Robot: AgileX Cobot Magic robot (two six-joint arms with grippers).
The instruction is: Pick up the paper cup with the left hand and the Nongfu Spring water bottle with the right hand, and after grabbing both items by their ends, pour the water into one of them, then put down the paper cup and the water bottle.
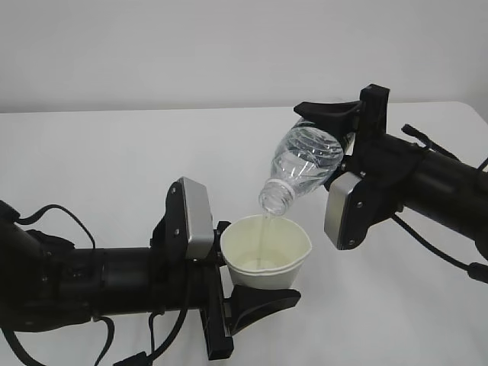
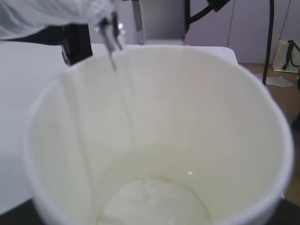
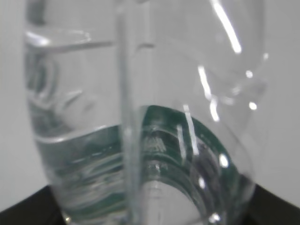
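While the bottle hangs tilted with its open mouth down and to the left, a thin stream of water falls from it into the cup just below.

Cup: pale paper, rolled rim, upright, raised off the white table. It sits between the jaws of the left hand, which are spread to the cup's width and closed on its lower part; one black finger shows under and in front of the base. In the left wrist view the cup fills the frame, seen from above, with a shallow pool of water at the bottom and the stream coming in at the far rim.

Bottle: clear, ribbed, uncapped, partly filled. The right hand grips its base end, jaws parted to the bottle's width; a black finger lies across the top of the base. The neck is directly above the cup's far rim, not touching it. In the right wrist view the bottle is very close, with the green label seen through the plastic and the water lying at a slant inside.

Arms: left arm enters from lower left, right arm from the right, each bearing a grey module.
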